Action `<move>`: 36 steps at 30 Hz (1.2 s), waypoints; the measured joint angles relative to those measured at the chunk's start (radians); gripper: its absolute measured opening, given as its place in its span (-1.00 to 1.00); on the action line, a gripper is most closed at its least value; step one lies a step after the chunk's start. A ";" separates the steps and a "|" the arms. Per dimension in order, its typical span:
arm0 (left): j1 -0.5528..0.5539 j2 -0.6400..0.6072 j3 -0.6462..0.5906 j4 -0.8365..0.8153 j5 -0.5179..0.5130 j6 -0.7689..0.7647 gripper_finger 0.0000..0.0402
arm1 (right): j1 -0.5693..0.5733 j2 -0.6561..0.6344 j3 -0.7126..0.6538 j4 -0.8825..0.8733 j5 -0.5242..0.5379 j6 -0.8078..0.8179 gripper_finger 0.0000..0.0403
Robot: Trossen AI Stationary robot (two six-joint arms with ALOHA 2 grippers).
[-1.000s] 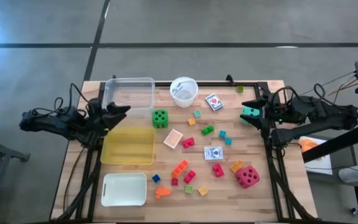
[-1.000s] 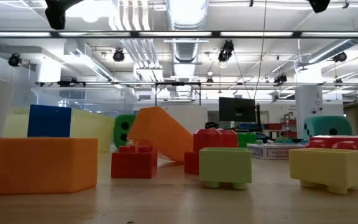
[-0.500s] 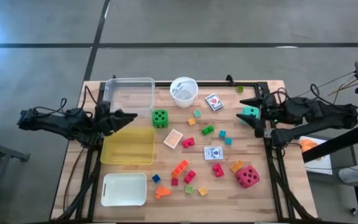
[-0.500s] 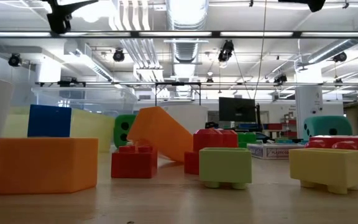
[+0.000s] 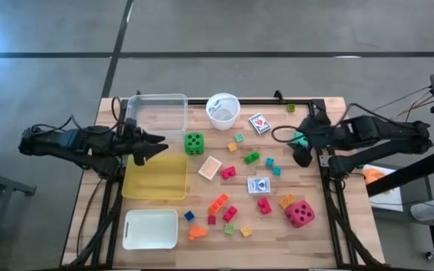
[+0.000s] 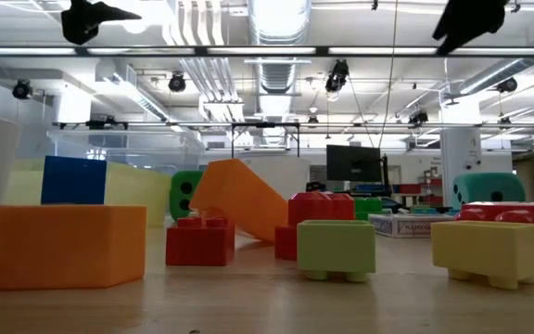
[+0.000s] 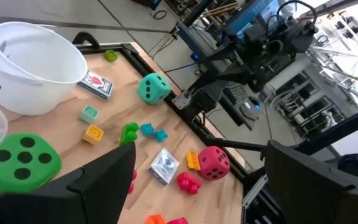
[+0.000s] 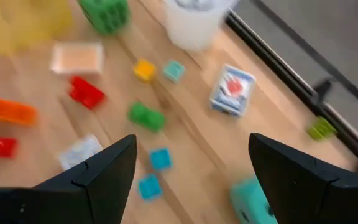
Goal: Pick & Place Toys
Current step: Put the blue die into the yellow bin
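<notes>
Many small bright blocks [image 5: 224, 203] lie scattered on the wooden table, with card packs [image 5: 259, 123] [image 5: 259, 185] among them. A green die [image 5: 194, 142] sits near the middle, a red die [image 5: 300, 214] at the near right, and a teal die [image 7: 154, 88] at the right edge. My left gripper [image 5: 159, 141] hovers open at the table's left, above the gap between the clear and yellow trays, pointing nearly level toward the toys. My right gripper [image 5: 301, 153] hovers open over the right edge, slanting down beside the teal die. Both hang high above the table in the low view [image 6: 95, 17] [image 6: 469, 20].
A white cup [image 5: 223, 110] stands at the far middle. A clear tray [image 5: 157, 113], a yellow tray [image 5: 155, 177] and a white tray [image 5: 151, 229] line the left side. Black frame rails [image 5: 330, 203] run along the table's edges.
My left gripper has sunk a little, moved toward the table's middle and tipped up from slanting down to nearly level. My right gripper has tipped from nearly level to slanting down and shifted toward the teal die. Both stayed open. No toy has moved.
</notes>
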 joint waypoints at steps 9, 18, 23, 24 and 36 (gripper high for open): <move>0.000 -0.001 0.000 -0.012 0.001 -0.011 0.70 | -0.091 0.139 -0.019 -0.100 0.001 -0.040 0.50; 0.000 -0.001 0.000 -0.012 0.005 -0.030 0.70 | -0.237 0.205 -0.174 -0.100 -0.002 0.131 0.50; 0.000 -0.001 0.000 -0.011 0.005 -0.037 0.70 | -0.343 0.276 -0.194 -0.100 -0.005 0.289 0.50; 0.000 -0.001 0.000 -0.011 0.005 -0.039 0.70 | -0.364 0.297 -0.194 -0.100 -0.008 0.292 0.50; 0.000 -0.002 0.000 -0.006 0.005 -0.064 0.70 | -0.530 0.493 -0.159 -0.092 -0.042 0.328 0.50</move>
